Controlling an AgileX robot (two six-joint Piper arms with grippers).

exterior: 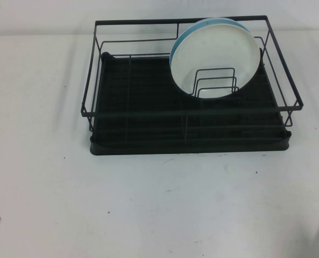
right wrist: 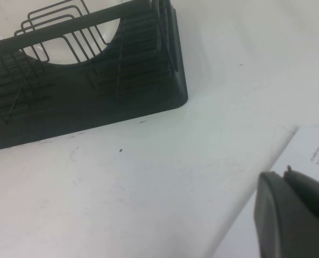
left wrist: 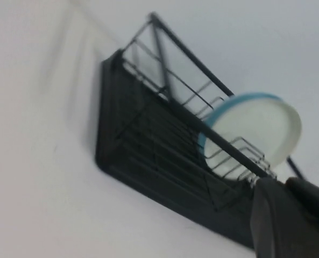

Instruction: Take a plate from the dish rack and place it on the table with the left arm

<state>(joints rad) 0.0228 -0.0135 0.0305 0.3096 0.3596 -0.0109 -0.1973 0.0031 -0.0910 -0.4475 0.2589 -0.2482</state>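
High view: the dish rack [exterior: 189,107] sits on the table [exterior: 159,204], with the plate [exterior: 218,59] standing on edge in the rack's far right part, a light blue plate [exterior: 182,42] just behind it. Left wrist view: the left gripper [left wrist: 291,220] hangs well short of the rack, fingers together, holding nothing. Right wrist view: the right gripper [right wrist: 293,212] is above the table's edge near a paper sheet [right wrist: 310,153]; it is shut, holding nothing
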